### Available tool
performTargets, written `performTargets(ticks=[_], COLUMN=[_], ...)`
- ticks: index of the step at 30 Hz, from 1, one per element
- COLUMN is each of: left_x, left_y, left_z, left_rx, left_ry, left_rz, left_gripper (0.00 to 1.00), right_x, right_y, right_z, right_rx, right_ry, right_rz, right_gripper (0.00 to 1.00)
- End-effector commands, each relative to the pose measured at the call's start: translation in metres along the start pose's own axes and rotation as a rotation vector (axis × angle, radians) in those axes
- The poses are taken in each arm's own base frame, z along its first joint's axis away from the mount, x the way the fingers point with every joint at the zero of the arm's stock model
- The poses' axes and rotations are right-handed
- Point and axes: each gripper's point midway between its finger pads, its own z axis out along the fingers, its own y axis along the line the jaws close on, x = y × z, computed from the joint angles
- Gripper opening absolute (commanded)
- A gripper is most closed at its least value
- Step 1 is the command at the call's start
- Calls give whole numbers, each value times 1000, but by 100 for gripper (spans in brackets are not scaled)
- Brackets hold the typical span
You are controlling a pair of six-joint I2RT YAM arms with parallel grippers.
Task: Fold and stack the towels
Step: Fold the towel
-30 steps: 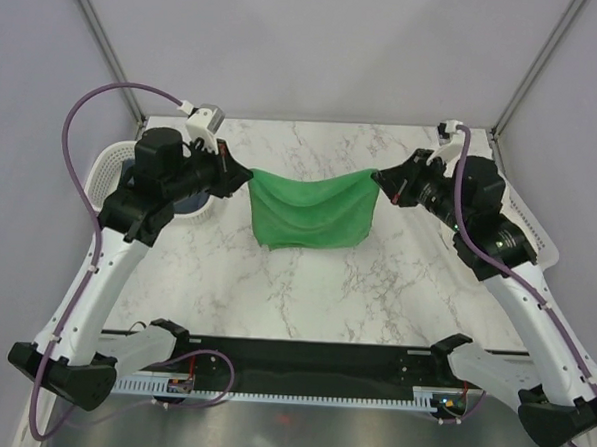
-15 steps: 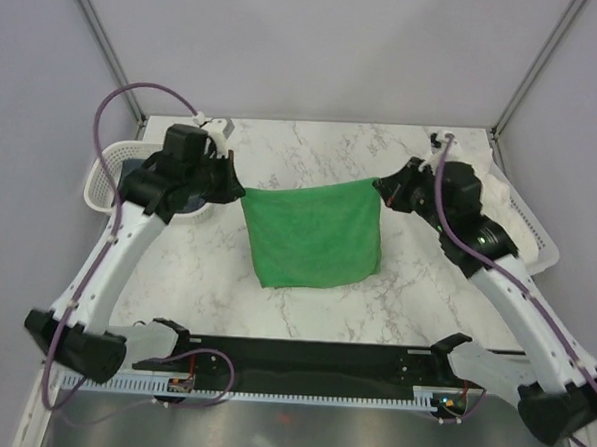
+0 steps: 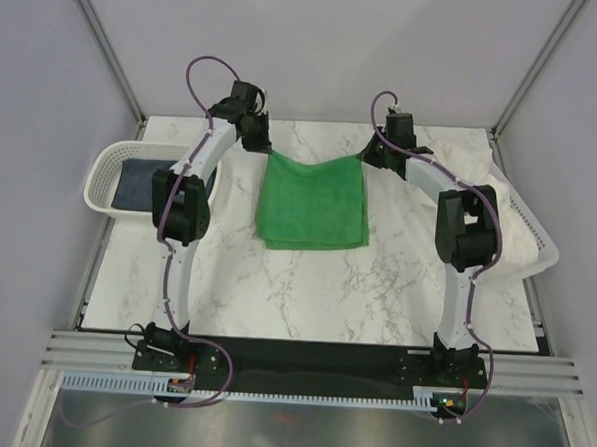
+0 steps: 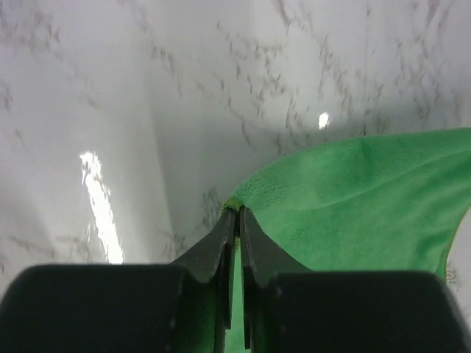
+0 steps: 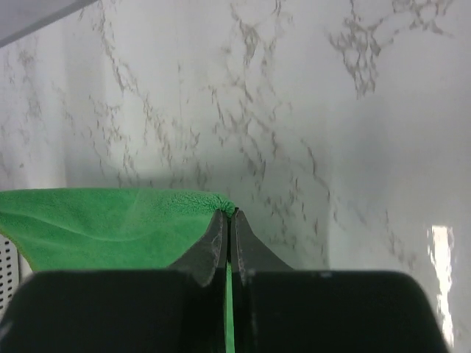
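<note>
Pinching shut on the green towel (image 3: 314,202) at its upper corners, our left fingers (image 4: 210,246) and right fingers (image 5: 211,243) held it upper centre on the marble surface (image 3: 305,284); we judged spreading in hand, folding next.

Green towel (image 3: 313,202): bright green, plain, no pattern
Navy towel (image 3: 145,183): dark navy, plain
Surface (image 3: 305,284): white marble pattern with thin grey veins
Left basket (image 3: 103,168): white
Right basket (image 3: 543,246): white
Left hand (image 4: 235,215): black fingers (image 4: 213,250)
Right hand (image 5: 227,215): black fingers (image 5: 210,246)
Left arm (image 3: 173,277): white links, black joints
Right arm (image 3: 458,302): white links, black joints
Cables (image 3: 201,68): purple
Enclosure walls (image 3: 308,44): pale lilac-grey, plain
</note>
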Motion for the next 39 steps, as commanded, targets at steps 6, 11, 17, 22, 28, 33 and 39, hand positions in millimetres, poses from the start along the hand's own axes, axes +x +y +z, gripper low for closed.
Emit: performTargets(ticks=[6,11,17,22,28,33,39], left_x=[-53,-64,-3,52,118,137,150], left_y=[-13,-10,8,-4,-5,0,0], left_z=[20,-19,-51,-74,-67,-62,-49], left_rx=[132,80,-22,19,53,44,53], left_ry=[-143,-203,-102,-13,120,157,163], left_rz=[11,50,-20,-19,-46,-50,-127], left_gripper=[47,61,61,57,54,54,51], right_x=[-39,-73,-75,-28,42,83,113], right_y=[18,5,1,-15,-25,-28,-35], right_z=[65,45,-25,-52,-61,-56,-61], right_rx=[-175,-90,13,134,178,176,199], right_ry=[-49,-105,-101,28,163,236,288], right_rz=[5,-27,-83,-105,-109,-92,-90], right_gripper=[35,54,53,48,43,41,37])
